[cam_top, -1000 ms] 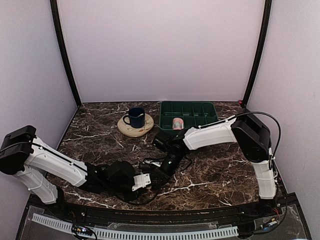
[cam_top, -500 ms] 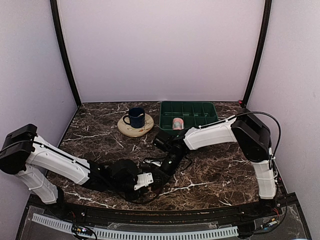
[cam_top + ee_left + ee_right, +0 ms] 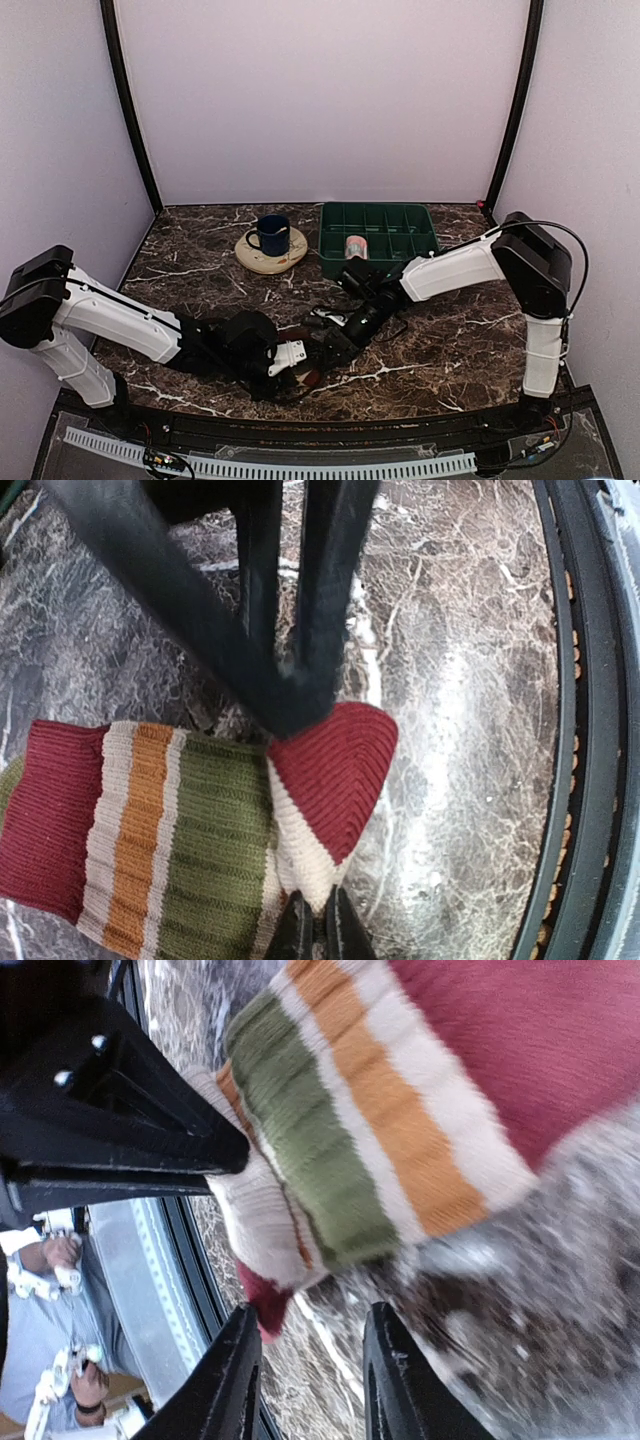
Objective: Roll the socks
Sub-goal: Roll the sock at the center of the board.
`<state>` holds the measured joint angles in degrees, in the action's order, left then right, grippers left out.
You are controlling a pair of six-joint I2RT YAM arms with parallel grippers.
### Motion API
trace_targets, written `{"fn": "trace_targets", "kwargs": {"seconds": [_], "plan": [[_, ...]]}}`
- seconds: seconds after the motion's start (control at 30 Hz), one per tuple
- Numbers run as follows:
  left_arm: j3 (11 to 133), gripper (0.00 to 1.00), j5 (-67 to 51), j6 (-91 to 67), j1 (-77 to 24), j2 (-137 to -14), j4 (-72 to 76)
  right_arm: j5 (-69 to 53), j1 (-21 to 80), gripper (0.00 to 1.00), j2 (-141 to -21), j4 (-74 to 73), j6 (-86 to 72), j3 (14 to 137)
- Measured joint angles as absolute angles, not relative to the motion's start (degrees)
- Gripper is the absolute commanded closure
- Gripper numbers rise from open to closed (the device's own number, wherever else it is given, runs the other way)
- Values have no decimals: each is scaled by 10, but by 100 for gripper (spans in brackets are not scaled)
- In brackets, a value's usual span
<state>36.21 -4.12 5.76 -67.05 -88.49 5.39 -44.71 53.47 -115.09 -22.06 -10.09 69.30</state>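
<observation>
Striped sock (image 3: pixel 190 860): flat on the marble table (image 3: pixel 450 350), down at six o'clock near the front edge, between both tools. Pinched from nine o'clock by the left gripper (image 3: pixel 318 905), closed almost completely on the cream band beside the maroon cap, probably to pin that end and stop the fabric sliding during the roll. Farther back at eleven o'clock, a blue mug (image 3: pixel 270 235) on a round coaster (image 3: pixel 268 262), well apart and no part of the job. Approached from three o'clock by the right gripper (image 3: pixel 312 1315), parted about halfway and holding nothing, fingertips (image 3: pixel 295 705) at the upper edge of the maroon cap; possibly poised for a fresh bite to turn the fabric over. At twelve o'clock, a green tray (image 3: pixel 378 207) with a pink sock (image 3: pixel 355 246) in a near compartment, apparently rolled up already and parked out of the way. Judged from that, about half done: one roll stowed, the other not yet formed. As for looks, left to right in the left wrist view: maroon block, cream stripe, orange stripe, cream again, broad olive-green band, cream edge, then the rounded maroon cap. Ribbed knit, soft and limp, folded over at the cap end, no tight coil visible; likely to spring open unless pressed.
</observation>
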Motion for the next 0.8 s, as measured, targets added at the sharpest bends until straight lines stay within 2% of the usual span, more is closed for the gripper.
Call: {"fn": "trace_targets", "kwargs": {"seconds": [0.23,0.47,0.8], "plan": [[371,100,-109,38,-626,-885,31,-422,517,69,-1090,-136,-141,615],[396,100,-201,25,-563,-905,-6,-340,526,69,-1030,-78,-146,566],[474,100,-359,28,-503,-997,-66,-140,639,70,-977,-43,-81,533]]}}
